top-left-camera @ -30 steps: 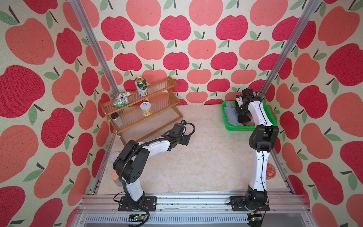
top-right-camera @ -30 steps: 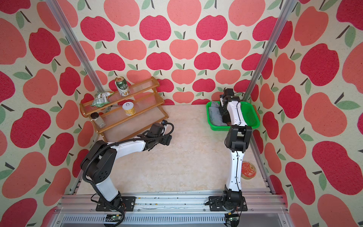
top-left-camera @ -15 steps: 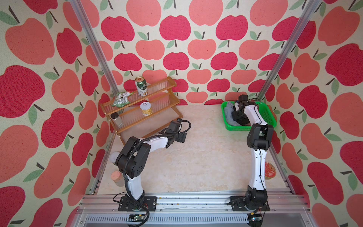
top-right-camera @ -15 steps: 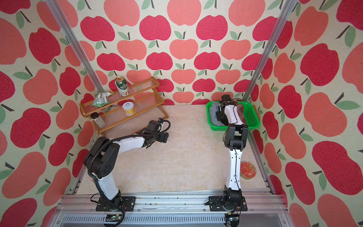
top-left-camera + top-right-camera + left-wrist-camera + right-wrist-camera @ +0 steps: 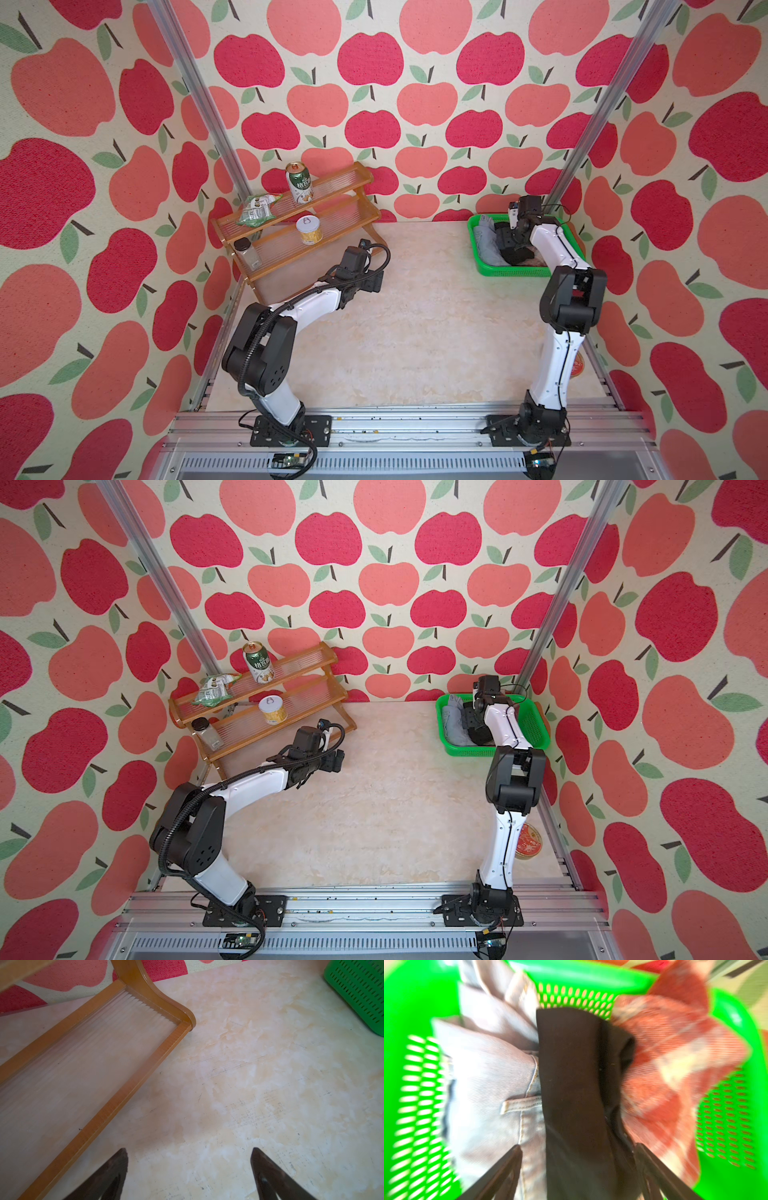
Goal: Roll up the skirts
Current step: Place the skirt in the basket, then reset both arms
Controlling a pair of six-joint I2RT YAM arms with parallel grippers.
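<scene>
Directly beneath the right end effector [image 5: 577,1167], whose jaws stand apart astride it, the black skirt [image 5: 571,1076] lies between the denim skirt [image 5: 488,1076] and plaid skirt [image 5: 675,1064] in the green basket [image 5: 421,1012], seemingly stowed rolled, while the left end effector [image 5: 189,1172] waits, jaws apart, over bare counter [image 5: 270,1074].

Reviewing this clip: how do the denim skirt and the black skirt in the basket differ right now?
The denim skirt is pale blue with visible seams; the black skirt is plain and dark. The black skirt sits between the fingers of the open right gripper; the denim skirt lies to one side. Both are bundled in the green basket.
</scene>
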